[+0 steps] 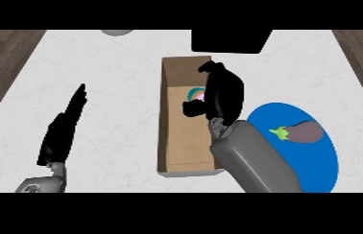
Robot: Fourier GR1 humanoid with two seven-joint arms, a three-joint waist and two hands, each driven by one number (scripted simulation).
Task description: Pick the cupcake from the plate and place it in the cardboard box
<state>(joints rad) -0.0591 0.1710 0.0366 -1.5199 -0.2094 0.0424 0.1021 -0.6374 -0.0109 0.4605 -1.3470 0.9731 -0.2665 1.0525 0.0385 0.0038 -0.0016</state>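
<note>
Right hand apparently curled, left hand flat, fingers straight

Box at the counter's middle, plate to its right, one hand on each side.

The long open brown cardboard box lies on the pale counter top, running from near to far. The black right hand hangs over the box's far right part, and the pink-and-teal frosted cupcake sits inside the box under it. The round blue plate lies just right of the box, bearing a purple eggplant. The black left hand rests well left of the box. A black block stands behind the box.
</note>
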